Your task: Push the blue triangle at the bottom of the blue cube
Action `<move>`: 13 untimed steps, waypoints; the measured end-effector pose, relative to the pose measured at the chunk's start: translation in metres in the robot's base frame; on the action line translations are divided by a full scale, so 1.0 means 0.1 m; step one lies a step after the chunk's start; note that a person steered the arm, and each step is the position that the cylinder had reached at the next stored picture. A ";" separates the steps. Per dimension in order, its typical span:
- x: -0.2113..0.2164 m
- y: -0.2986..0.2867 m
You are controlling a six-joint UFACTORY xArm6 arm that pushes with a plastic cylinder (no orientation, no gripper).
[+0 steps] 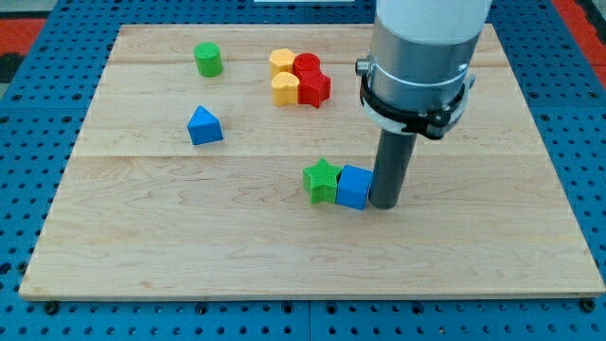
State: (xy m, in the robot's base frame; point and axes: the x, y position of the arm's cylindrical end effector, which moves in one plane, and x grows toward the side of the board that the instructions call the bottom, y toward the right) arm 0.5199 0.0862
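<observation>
Blue cube (353, 187) partly hidden behind my tip (383, 205).

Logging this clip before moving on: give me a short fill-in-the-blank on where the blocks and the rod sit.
My tip stands against the blue cube on the view's ____ side.
The green star touches the cube's ____ side.
The blue triangle lies toward the view's ____ of the cube.
Missing words: right; left; left.

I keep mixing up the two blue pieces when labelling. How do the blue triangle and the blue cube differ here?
The blue triangle is peaked; the blue cube is boxy. The triangle stands alone toward the view's left; the cube touches the green star, with my tip against its right side. Both are blue.
</observation>
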 end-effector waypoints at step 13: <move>-1.85 -2.80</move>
State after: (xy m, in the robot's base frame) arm 0.3344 -0.1936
